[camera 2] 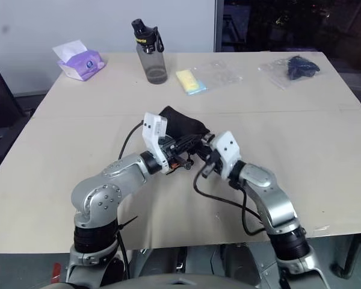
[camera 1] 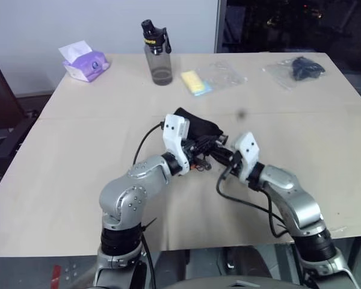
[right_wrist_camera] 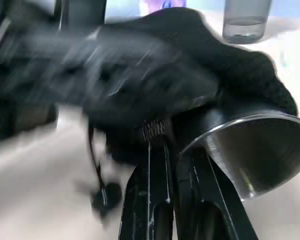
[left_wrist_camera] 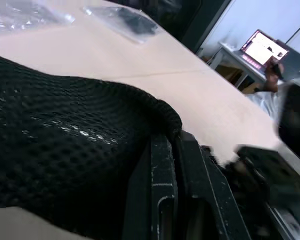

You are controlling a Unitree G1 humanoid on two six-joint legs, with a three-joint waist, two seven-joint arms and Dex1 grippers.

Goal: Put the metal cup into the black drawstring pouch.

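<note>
Both grippers meet at frame centre: the left gripper point(camera 1: 200, 152) pinches the pouch point(camera 1: 198, 127) shut-fingered, while the right gripper point(right_wrist_camera: 172, 165) clamps the rim of the cup point(right_wrist_camera: 250, 155), its open mouth facing away from the fabric, apparently half sleeved.

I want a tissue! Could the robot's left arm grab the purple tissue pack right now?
Probably not. The left claw is shut on the black pouch in the middle of the table, and the tissue pack sits off at the far corner. It would have to let go first.
</note>
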